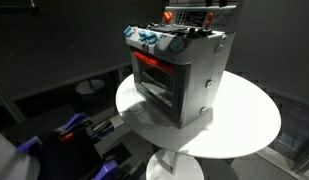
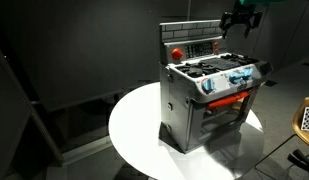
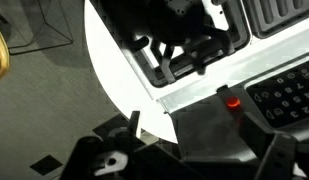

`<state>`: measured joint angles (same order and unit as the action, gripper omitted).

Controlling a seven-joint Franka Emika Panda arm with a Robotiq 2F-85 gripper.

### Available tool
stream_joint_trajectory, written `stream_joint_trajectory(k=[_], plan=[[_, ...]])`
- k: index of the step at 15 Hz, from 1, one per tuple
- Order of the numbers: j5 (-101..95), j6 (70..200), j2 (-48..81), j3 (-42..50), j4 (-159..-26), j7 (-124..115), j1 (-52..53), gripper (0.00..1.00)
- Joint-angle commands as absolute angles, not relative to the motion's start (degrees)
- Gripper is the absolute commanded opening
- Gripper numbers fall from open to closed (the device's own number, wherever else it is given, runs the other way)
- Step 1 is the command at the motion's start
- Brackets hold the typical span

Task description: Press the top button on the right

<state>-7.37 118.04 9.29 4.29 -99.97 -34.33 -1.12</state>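
One toy stove [image 2: 209, 100] stands on a round table [image 2: 134, 130] under my gripper [image 2: 239, 30], whose jaws look spread and empty. Its back panel [image 2: 199, 47] lies just below me; the red button and keypad buttons in view are clear enough to single out. Coming down off-line, I could press a neighbouring button or tip the stove.
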Motion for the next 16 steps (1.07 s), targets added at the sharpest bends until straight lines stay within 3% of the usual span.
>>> stream_joint_trajectory(k=[1, 16], plan=[[-6.2, 114.3, 6.4, 4.1, -101.1, -29.9, -1.2, 1.00], [-3.7, 105.3, -2.9, 2.9, -108.3, -12.6, -1.5, 1.00]])
